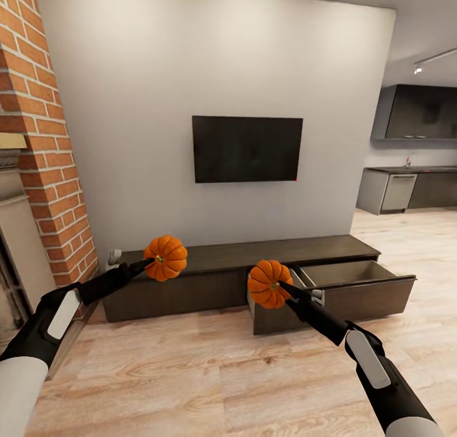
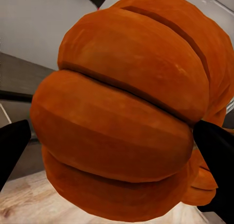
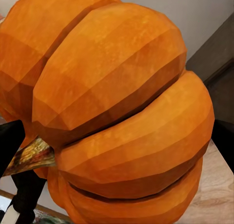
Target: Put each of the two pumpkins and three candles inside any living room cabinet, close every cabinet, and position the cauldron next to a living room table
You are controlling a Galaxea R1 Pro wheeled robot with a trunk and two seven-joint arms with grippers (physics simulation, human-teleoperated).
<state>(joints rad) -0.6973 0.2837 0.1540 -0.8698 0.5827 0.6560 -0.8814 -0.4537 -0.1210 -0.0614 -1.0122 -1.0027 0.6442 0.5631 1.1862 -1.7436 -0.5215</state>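
Both arms raised ahead of the cabinet (image 1: 216, 259): left gripper (image 1: 152, 263) jaws clamped on the left pumpkin (image 1: 165, 257), held in front of the cabinet's left end; right gripper (image 1: 281, 286) jaws clamped on the right pumpkin (image 1: 269, 284), just before the open drawer (image 1: 355, 284) at the cabinet's right half. Wrist views give ribbed orange skin close up, a dark finger (image 2: 12, 148) at each side. Head view adds the TV (image 1: 247, 148) on the wall above the cabinet, brick column (image 1: 47, 138) to its left.
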